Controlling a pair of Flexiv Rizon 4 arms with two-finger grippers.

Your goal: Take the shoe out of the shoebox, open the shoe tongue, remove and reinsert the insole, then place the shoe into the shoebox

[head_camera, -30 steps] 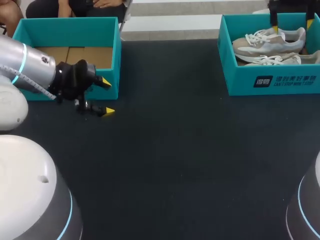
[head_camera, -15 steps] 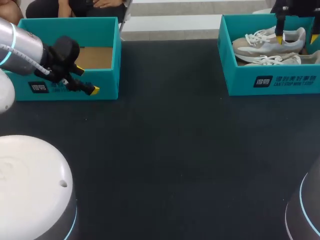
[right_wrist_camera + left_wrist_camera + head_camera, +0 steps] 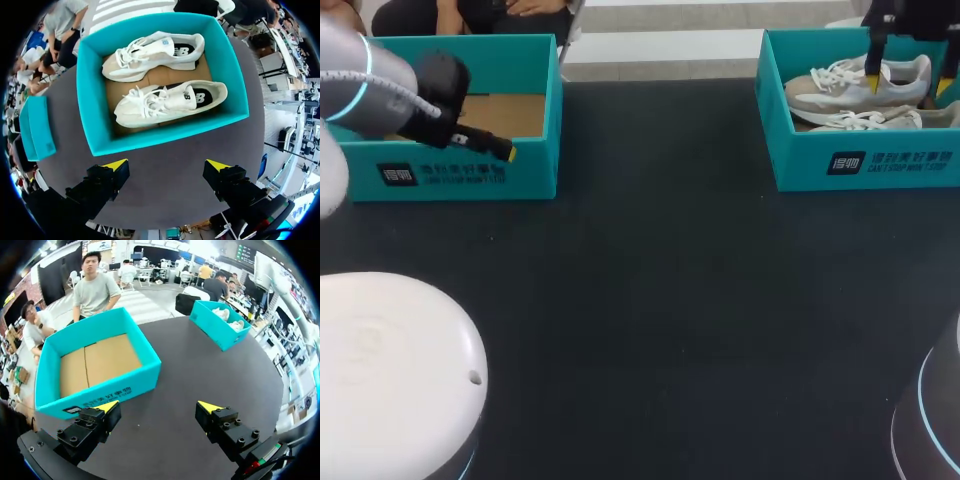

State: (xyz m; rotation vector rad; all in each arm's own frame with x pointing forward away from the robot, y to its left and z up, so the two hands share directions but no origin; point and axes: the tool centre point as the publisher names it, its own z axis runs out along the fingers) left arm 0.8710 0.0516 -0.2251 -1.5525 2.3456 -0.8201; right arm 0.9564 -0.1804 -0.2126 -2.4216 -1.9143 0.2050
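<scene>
Two pale grey-and-white shoes lie side by side in the teal shoebox (image 3: 860,160) at the far right: one shoe (image 3: 160,50) by the far wall, the other shoe (image 3: 170,102) nearer my fingers. My right gripper (image 3: 166,165) hangs open above the box's near wall, holding nothing; in the head view the right gripper (image 3: 908,84) is over the shoes (image 3: 855,85). My left gripper (image 3: 159,406) is open and empty just in front of an empty teal box (image 3: 100,360); from overhead the left gripper (image 3: 500,148) sits at that empty box's (image 3: 470,175) front wall.
The empty teal box at the far left has a bare cardboard floor (image 3: 510,112). Dark table (image 3: 650,300) stretches between the two boxes and toward the front. My arms' white bases (image 3: 390,380) fill the near corners.
My left arm has swung back and up, bringing its gripper from above the table by the empty box's front-right corner to the box's front wall. The right gripper has shifted a little over the shoes.
</scene>
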